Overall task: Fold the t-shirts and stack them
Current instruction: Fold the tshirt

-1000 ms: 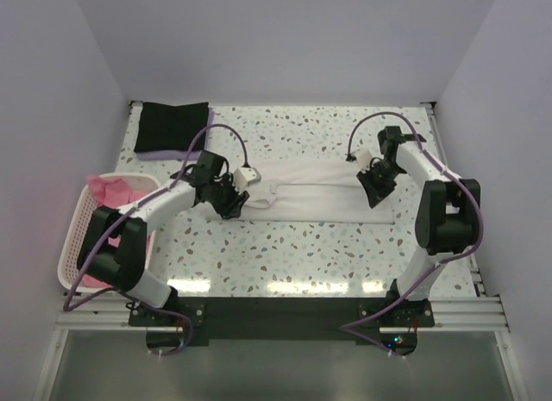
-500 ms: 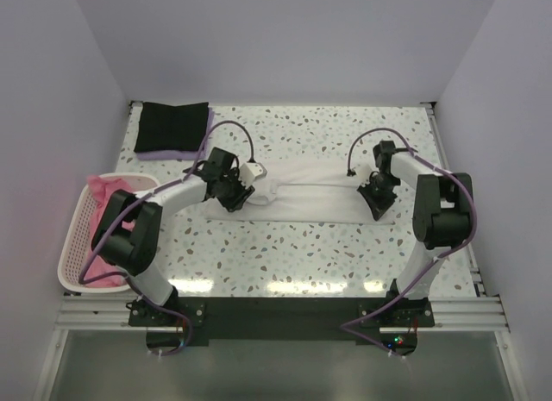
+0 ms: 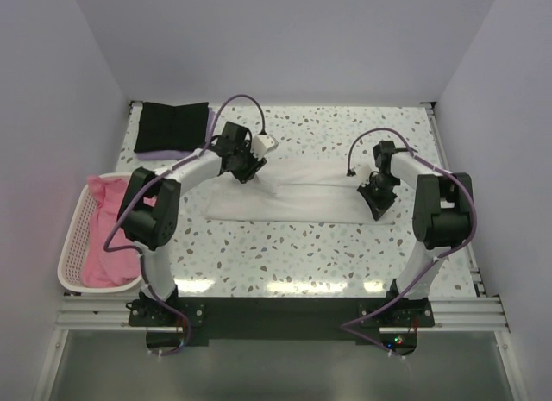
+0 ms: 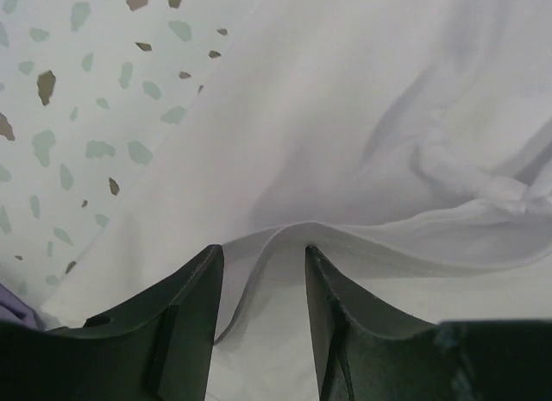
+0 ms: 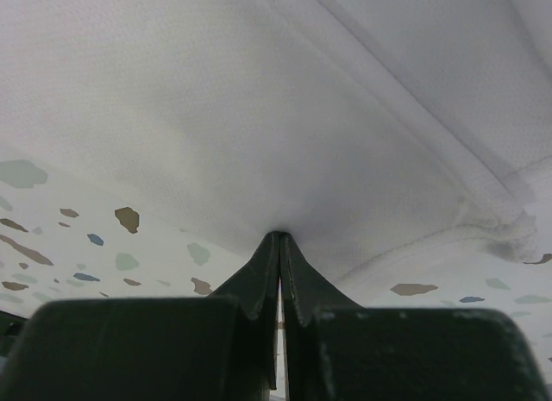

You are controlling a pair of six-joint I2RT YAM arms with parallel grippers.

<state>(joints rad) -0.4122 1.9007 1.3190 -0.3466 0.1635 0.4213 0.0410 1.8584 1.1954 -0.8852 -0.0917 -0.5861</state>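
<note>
A white t-shirt [image 3: 310, 194] lies spread across the middle of the table. My left gripper [image 3: 244, 170] is at its far left part. In the left wrist view its jaws [image 4: 263, 250] stand open astride a raised fold of the white shirt [image 4: 345, 116], which arches between the fingers without being pinched. My right gripper [image 3: 377, 200] is at the shirt's right edge. In the right wrist view it is shut [image 5: 280, 235] with the white cloth [image 5: 259, 90] under its tips. A folded black t-shirt [image 3: 172, 125] lies on a lavender one [image 3: 164, 153] at the far left.
A pale pink lattice basket [image 3: 69, 246] at the left table edge holds pink shirts [image 3: 108, 237]. Speckled tabletop [image 3: 328, 246] shows in front of the white shirt. A lavender corner [image 4: 13, 306] shows low on the left in the left wrist view.
My left gripper has swung away from me, from the shirt's near left to its far left part. My right gripper has shut and dropped onto the right edge.
</note>
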